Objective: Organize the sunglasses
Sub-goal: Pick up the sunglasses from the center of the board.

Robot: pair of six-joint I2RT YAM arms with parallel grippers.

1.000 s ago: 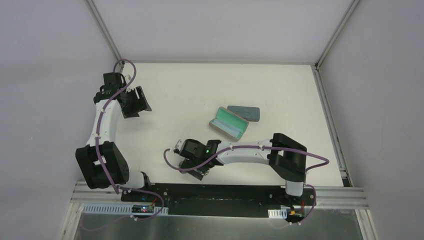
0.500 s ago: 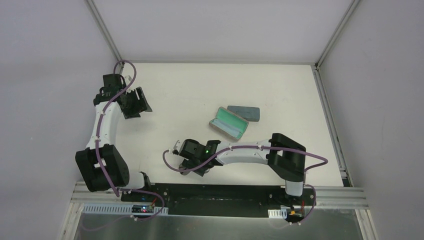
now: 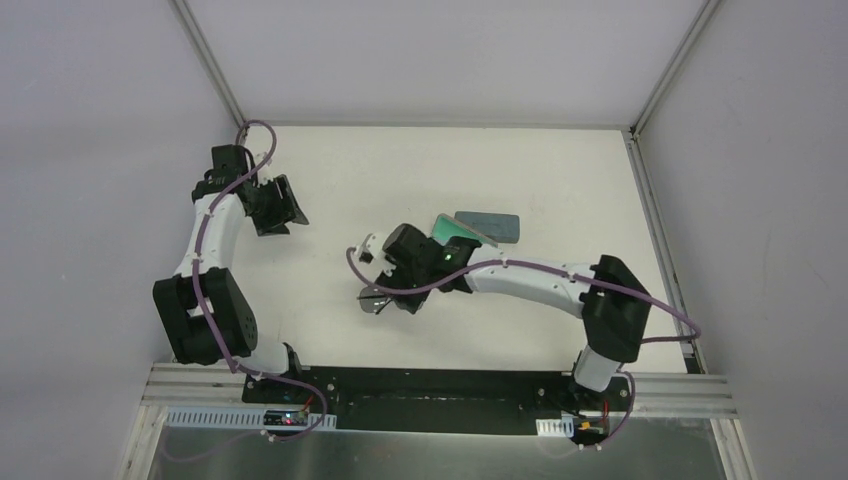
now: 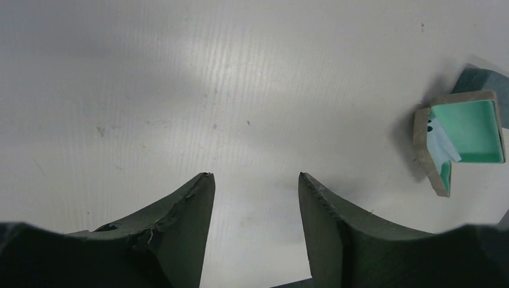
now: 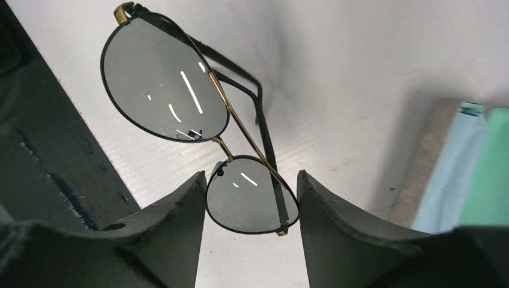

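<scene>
The right end effector is clamped on one lens of the sunglasses, which hang above the tabletop beside the open case. I'd grip lightly and lower them level into the lining. That arm stretches left, wrist tipped down. The left end effector hovers apart and empty.

Top view: saw only part of open case behind right arm | could not resolve sunglasses, too small | left wrist: caught closed case clipped by edge | right wrist: got cloth blurred, cropped.
</scene>
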